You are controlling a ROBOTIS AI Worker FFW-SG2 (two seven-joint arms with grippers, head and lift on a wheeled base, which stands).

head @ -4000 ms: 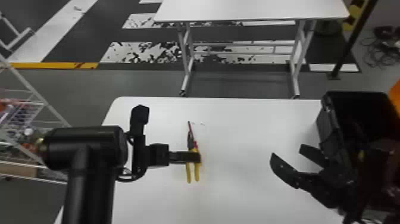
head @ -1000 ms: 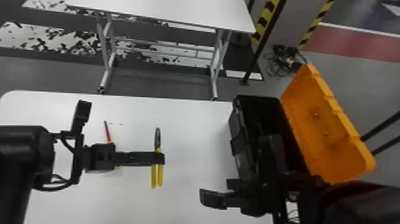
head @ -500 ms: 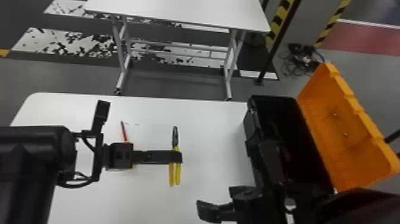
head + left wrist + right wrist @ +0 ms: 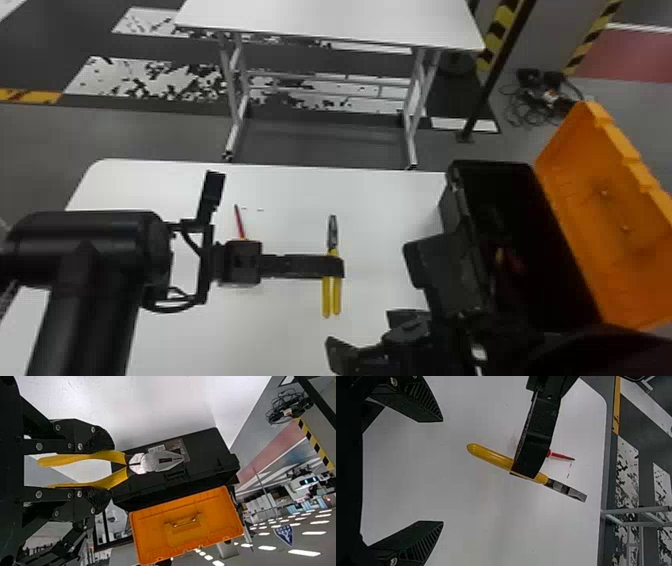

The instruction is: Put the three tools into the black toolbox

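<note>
Head view: the left end effector [image 4: 336, 266] grasps yellow-handled pliers [image 4: 326, 298] above the table [image 4: 380, 200]; the right end effector [image 4: 361, 330] is released.

Yellow-handled, silver-grey-jawed pliers [image 4: 332, 232], red-shafted screwdriver [image 4: 239, 220], black toolbox [image 4: 455, 212], orange lid [image 4: 612, 215], white tabletop [image 4: 380, 200], black left pincer [image 4: 335, 267], black right pincer [image 4: 361, 331]; yellow-and-black striped pillar edge [image 4: 501, 22], black-flecked white floor bands [image 4: 115, 80], dull red floor patch [image 4: 630, 55]

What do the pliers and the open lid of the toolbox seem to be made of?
Pliers' head: bare metal, probably steel, shiny grey. Handles: smooth yellow covering, plastic or rubber; I cannot tell which. Lid: likely moulded plastic, evenly orange with formed ridges.
</note>
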